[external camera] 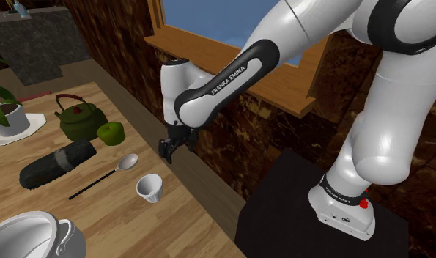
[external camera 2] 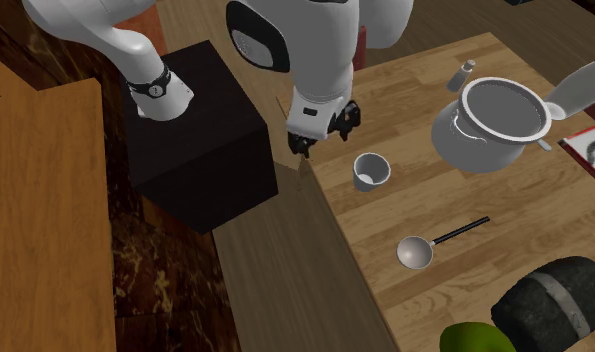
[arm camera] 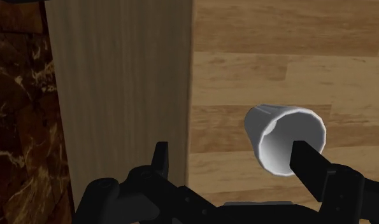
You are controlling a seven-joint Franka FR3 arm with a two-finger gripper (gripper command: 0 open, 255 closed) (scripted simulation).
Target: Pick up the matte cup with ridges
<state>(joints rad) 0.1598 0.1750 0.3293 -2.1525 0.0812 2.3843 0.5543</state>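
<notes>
Wrist view gives us the gripper [arm camera: 231,153] with fingers spread wide, holding nothing. One finger [arm camera: 309,167] covers part of the white ridged cup [arm camera: 285,137], which stands upright on the wooden table [arm camera: 277,38]. We read "FRANKA EMIKA" on the arm [external camera: 227,82]. Beside the cup lies a spoon [external camera: 106,174]; the grey pot [external camera: 33,234] farther off is cut by the frame.

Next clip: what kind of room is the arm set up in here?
Probably a kitchen or dining area in a house: a wooden table carries a green kettle, a grey cooking pot and a ladle, beside a wood-framed window.
</notes>
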